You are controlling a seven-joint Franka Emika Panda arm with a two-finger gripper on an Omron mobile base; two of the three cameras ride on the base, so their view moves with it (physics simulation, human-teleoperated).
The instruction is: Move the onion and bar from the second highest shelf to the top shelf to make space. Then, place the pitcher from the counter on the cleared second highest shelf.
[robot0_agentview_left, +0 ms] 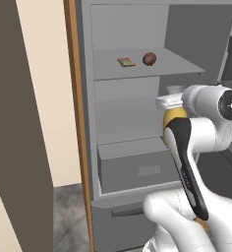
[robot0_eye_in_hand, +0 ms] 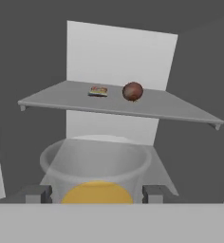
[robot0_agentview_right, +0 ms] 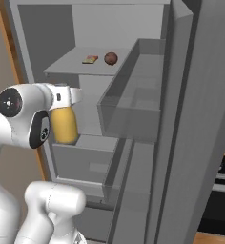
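In the hand view the pitcher (robot0_eye_in_hand: 96, 178) sits at lower centre, squarely between the two dark fingers (robot0_eye_in_hand: 37, 193); its pale neck rim is a wide translucent ring and its mustard body bulges just beneath; one finger stands at the left of the neck and the other at the right, each close against its side, so the gripper (robot0_eye_in_hand: 96, 194) is clamped on the pitcher, the fingers parted only as far as the neck is wide.

In the left base view the bar (robot0_agentview_left: 126, 61) lies at upper centre on the top shelf (robot0_agentview_left: 187, 69), with the onion (robot0_agentview_left: 149, 59) just to its right, near but apart; lower right of them the pitcher (robot0_agentview_left: 173, 114) shows as a yellow body with a pale cap, mostly behind the white wrist, in front of the second highest shelf (robot0_agentview_left: 123, 135); a grey drawer box (robot0_agentview_left: 137, 167) sits below that shelf at centre.

In the right base view the pitcher (robot0_agentview_right: 64, 125) hangs at left centre under the wrist, upright, its base just above the drawer box (robot0_agentview_right: 86, 162); the bar (robot0_agentview_right: 89, 59) and the onion (robot0_agentview_right: 111, 58) rest at upper centre on the top shelf (robot0_agentview_right: 62, 66); the open fridge door (robot0_agentview_right: 190, 119) with its bin fills the right side.
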